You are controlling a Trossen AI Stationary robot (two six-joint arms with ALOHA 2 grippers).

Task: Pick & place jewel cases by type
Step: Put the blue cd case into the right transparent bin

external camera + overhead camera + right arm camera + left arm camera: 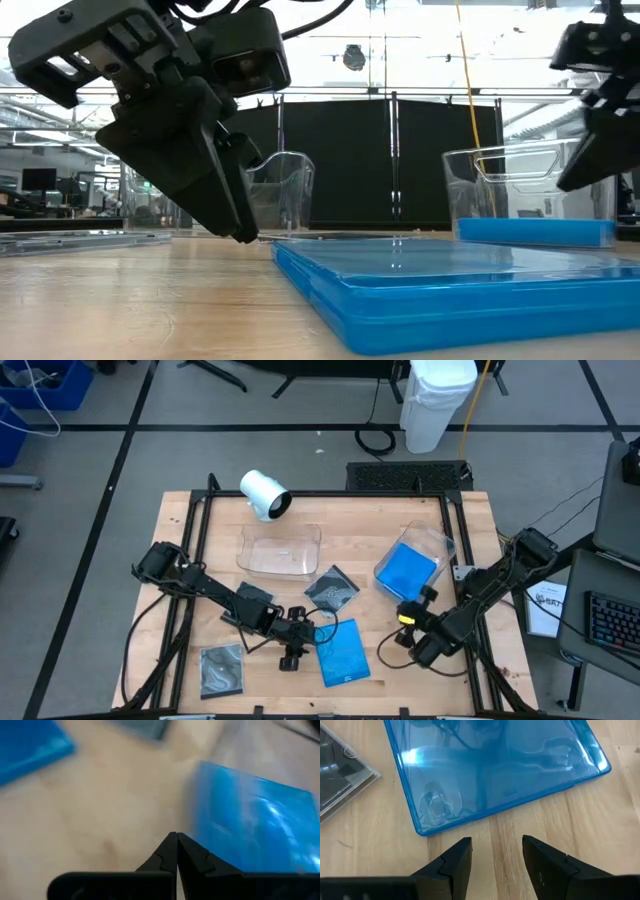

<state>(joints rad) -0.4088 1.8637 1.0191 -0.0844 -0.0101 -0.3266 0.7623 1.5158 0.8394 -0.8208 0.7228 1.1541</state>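
The step in hand looks like the pick of the loose blue jewel case (342,652), which lies flat on the bench (180,570) at its front edge, well in front of the empty clear tray (281,550) that I take as landmark. The left pincer (292,656) sits low just beside that case's edge, fingers (456,862) parted with bare wood between them and nothing held; the case's corner lies just ahead of the tips, apart from them. Judging from this, the next move calls for easing the fingers forward and down so one slips under or against the thin edge, then closing; a flat case on wood gives little to bite on and may slide away instead of lifting. The right pincer (405,618) hangs closed and empty to the right of the landmark tray, near the second clear tray (430,542), which stands tilted and holds blue case material (406,570); how many cases are stacked there I cannot tell. A dark disc case (331,588) lies just in front of the landmark tray, outside it, and another grey case (221,669) lies far front-left; both seem still unsorted.
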